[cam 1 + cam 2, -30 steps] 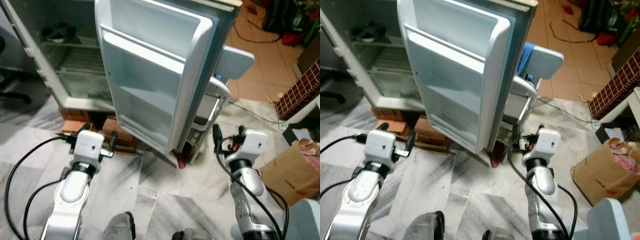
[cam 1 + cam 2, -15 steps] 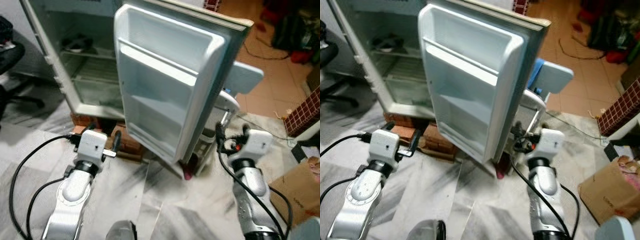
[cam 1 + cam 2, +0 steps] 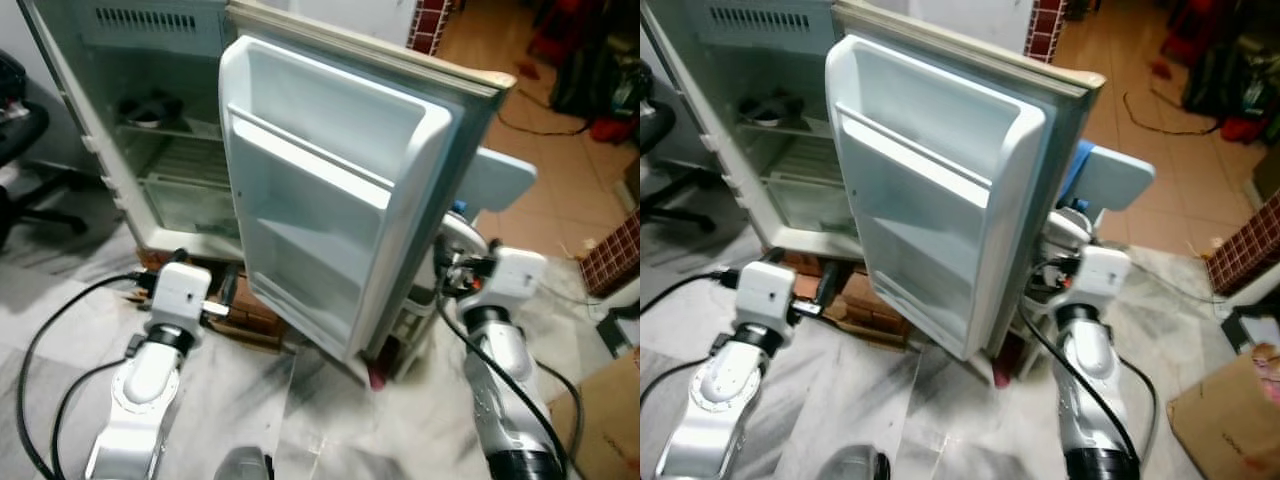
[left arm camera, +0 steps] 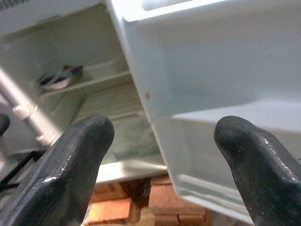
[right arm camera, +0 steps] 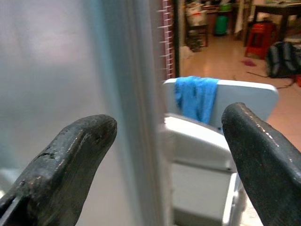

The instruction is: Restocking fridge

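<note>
The white fridge (image 3: 75, 90) stands open, and its door (image 3: 330, 200) swings out toward me with bare door shelves. A dark dish-like item (image 3: 150, 108) lies on an upper shelf inside. My left gripper (image 3: 205, 278) is held low in front of the cabinet's bottom, left of the door, open and holding nothing; its fingers (image 4: 75, 160) frame the shelves. My right gripper (image 3: 450, 272) is open at the door's outer edge. In the right wrist view that edge (image 5: 141, 117) stands ahead, between the fingers (image 5: 70, 165).
Red bricks (image 3: 255, 312) prop up the fridge. A white chair (image 3: 1110, 175) with a blue cloth (image 5: 196, 96) stands just behind the door. An office chair (image 3: 20, 150) is at the left, a brown paper bag at the right. Cables lie on the tiled floor.
The view has shifted as I came closer to the fridge. My right gripper has risen to the door's outer edge. Both grippers stay open.
</note>
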Motion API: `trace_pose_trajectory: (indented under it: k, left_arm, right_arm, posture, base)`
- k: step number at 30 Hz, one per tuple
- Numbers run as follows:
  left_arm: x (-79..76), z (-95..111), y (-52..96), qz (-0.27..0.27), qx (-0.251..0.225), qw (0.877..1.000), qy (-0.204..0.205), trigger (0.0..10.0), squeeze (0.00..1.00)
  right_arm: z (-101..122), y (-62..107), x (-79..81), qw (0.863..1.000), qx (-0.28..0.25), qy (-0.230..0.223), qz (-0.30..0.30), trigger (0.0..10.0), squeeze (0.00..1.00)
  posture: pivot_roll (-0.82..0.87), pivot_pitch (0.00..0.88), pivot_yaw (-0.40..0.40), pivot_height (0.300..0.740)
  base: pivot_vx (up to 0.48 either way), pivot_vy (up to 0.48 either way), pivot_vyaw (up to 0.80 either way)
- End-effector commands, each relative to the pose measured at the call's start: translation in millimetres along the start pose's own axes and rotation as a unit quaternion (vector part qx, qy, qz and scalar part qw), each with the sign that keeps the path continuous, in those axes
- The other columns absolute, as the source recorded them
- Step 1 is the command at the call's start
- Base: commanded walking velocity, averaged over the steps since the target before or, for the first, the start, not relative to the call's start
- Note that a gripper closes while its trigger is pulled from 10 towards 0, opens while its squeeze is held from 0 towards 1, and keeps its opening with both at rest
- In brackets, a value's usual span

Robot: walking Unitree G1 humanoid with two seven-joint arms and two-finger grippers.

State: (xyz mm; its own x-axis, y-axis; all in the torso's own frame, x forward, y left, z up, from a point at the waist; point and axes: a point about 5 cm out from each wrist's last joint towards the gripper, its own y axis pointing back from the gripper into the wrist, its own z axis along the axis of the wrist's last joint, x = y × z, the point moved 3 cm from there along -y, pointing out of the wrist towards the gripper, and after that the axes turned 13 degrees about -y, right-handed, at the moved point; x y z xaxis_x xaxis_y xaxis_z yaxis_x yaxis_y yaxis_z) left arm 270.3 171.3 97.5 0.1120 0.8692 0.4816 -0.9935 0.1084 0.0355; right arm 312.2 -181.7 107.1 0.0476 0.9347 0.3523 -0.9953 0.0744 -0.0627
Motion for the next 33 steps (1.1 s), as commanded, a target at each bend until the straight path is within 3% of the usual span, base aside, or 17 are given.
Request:
trace_pose_trajectory:
  k: [1,5,8,10,12,14,19,21,22,24,27,28,29,30,31,32,33]
  left_arm:
    - [-4.0,-4,4.4,0.002,0.018,1.000,0.004,10.0,0.00]
    - [2.8,-26,17.7,0.034,0.079,0.996,0.003,10.0,0.00]
    - [7.7,-33,23.1,0.054,0.096,0.994,0.012,10.0,0.00]
    - [8.8,-33,22.8,0.057,0.097,0.994,0.012,10.0,0.00]
    - [13.1,-35,22.6,0.071,0.103,0.992,0.004,10.0,0.00]
    - [17.1,-42,25.6,0.088,0.128,0.988,0.000,10.0,0.00]
    - [17.9,-49,31.7,0.099,0.154,0.983,0.010,10.0,0.00]
    - [18.4,-49,34.0,0.101,0.157,0.982,0.011,10.0,0.00]
    - [18.4,-49,34.0,0.101,0.157,0.982,0.011,10.0,0.00]
    - [18.9,-50,35.6,0.103,0.159,0.982,0.012,10.0,0.00]
    - [18.9,-50,36.8,0.105,0.161,0.981,0.013,10.0,0.00]
    - [18.9,-50,37.1,0.104,0.162,0.981,0.014,10.0,0.00]
    - [19.1,-50,37.2,0.104,0.162,0.981,0.014,10.0,0.00]
    - [19.3,-50,37.6,0.104,0.163,0.981,0.016,10.0,0.00]
    - [19.3,-50,37.6,0.104,0.163,0.981,0.016,10.0,0.00]
    - [19.8,-50,38.3,0.104,0.164,0.981,0.016,10.0,0.00]
    - [19.8,-50,38.3,0.104,0.164,0.981,0.016,10.0,0.00]
  right_arm:
    - [0,0.8,-22.9,0.999,0.008,0.012,-0.037,10.0,0.00]
    - [2,-20.7,-23.9,0.999,0.015,0.008,-0.050,10.0,0.00]
    - [7,-46.3,-13.6,0.998,0.021,-0.018,-0.049,10.0,0.00]
    - [8,-51.7,-8.9,0.998,0.020,-0.023,-0.045,10.0,0.00]
    - [11,-64.8,6.0,0.999,0.021,-0.026,-0.034,10.0,0.00]
    - [21,-85.5,41.7,0.999,0.014,-0.030,0.000,10.0,0.00]
    - [27,-99.4,83.8,0.997,0.015,-0.054,0.044,10.0,0.00]
    - [25,-100.3,110.4,0.993,0.031,-0.076,0.090,10.0,0.00]
    - [25,-100.3,110.4,0.993,0.031,-0.076,0.090,10.0,0.00]
    - [19,-89.8,143.4,0.973,0.063,-0.120,0.186,10.0,0.00]
    - [13,-64.6,174.1,0.923,0.113,-0.198,0.311,10.0,0.00]
    - [16,-48.1,180.4,0.896,0.121,-0.212,0.370,10.0,0.00]
    - [18,-35.6,184.6,0.877,0.126,-0.219,0.409,10.0,0.00]
    - [24,-8.7,185.1,0.835,0.146,-0.242,0.471,10.0,0.00]
    - [24,-8.7,185.1,0.835,0.146,-0.242,0.471,10.0,0.00]
    - [29,16.0,177.0,0.800,0.166,-0.246,0.521,10.0,0.00]
    - [29,16.0,177.0,0.800,0.166,-0.246,0.521,10.0,0.00]
  posture:
    - [0.12,0.058,-0.034,0.740]
    - [0.14,0.065,-0.042,0.740]
    - [0.15,0.062,-0.049,0.740]
    - [0.16,0.063,-0.052,0.740]
    - [0.16,0.058,-0.056,0.740]
    - [0.17,0.056,-0.059,0.740]
    - [0.19,0.058,-0.067,0.740]
    - [0.20,0.060,-0.072,0.740]
    - [0.20,0.060,-0.072,0.740]
    - [0.20,0.066,-0.074,0.740]
    - [0.19,0.068,-0.073,0.740]
    - [0.19,0.071,-0.072,0.740]
    - [0.19,0.072,-0.072,0.740]
    - [0.19,0.076,-0.070,0.740]
    - [0.19,0.076,-0.070,0.740]
    - [0.19,0.079,-0.069,0.740]
    - [0.19,0.079,-0.069,0.740]
  base:
    - [0.000,0.000,0.00]
    - [0.000,0.000,0.00]
    - [0.000,0.000,0.00]
    - [0.000,0.000,0.00]
    - [0.000,0.000,0.00]
    - [0.000,0.000,0.00]
    - [0.000,0.000,0.00]
    - [0.000,0.000,0.00]
    - [0.000,0.000,0.00]
    - [0.000,0.000,0.00]
    - [0.000,0.000,0.00]
    - [0.000,0.000,0.00]
    - [0.000,0.000,0.00]
    - [0.000,0.000,0.00]
    - [0.000,0.000,0.00]
    - [0.000,0.000,0.00]
    - [0.000,0.000,0.00]
